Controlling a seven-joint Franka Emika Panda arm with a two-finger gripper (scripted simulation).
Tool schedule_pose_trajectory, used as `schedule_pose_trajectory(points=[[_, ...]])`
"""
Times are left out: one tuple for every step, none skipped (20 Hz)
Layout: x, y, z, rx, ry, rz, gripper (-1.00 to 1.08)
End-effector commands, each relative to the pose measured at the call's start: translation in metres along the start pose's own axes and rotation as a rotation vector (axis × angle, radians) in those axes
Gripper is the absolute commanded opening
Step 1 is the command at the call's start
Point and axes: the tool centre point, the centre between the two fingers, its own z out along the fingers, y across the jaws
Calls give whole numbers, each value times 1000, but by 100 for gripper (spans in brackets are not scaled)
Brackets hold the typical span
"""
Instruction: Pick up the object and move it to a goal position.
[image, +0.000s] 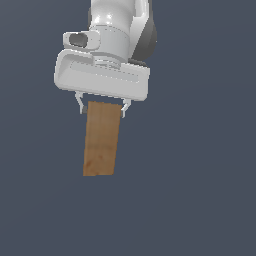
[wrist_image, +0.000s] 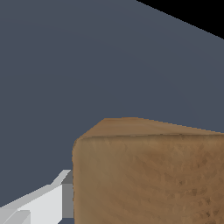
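The object is a brown wood-textured elongated block (image: 101, 139), hanging lengthwise below the white gripper (image: 102, 109). The gripper's two fingertips sit on either side of the block's upper end and are shut on it. The block is off the ground, tilted slightly. In the wrist view the block (wrist_image: 148, 175) fills the near part of the picture, with one white finger (wrist_image: 43, 201) pressed against its side. The other finger is hidden behind the block there. No goal marker shows in either view.
A plain dark grey-blue surface (image: 200, 200) lies all around. In the wrist view a black area (wrist_image: 205, 13) shows beyond its edge.
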Motion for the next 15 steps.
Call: schedule_pose_trajectory(points=[[16,0,-17,-5,57,-47,-100],[19,-1,-21,-4,71,-61,-100],[22,-1,-24,-4,83,-74,-100],[24,-2,-27,-4,93,-85,-100],[26,-3,-30,-3,102,-94,-100],[28,-3,-32,-3,110,-103,-100],[29,-4,-34,-3,117,-110,-100],[30,-4,-36,-2,122,-116,-100],[31,-5,-37,-2,127,-120,-100],[32,-5,-38,-1,130,-124,-100],[32,-5,-39,-1,133,-127,-100],[32,-6,-39,0,135,-128,-100],[32,-6,-40,0,136,-129,-100],[32,-6,-40,1,136,-130,-100],[32,-6,-40,1,136,-130,-100]])
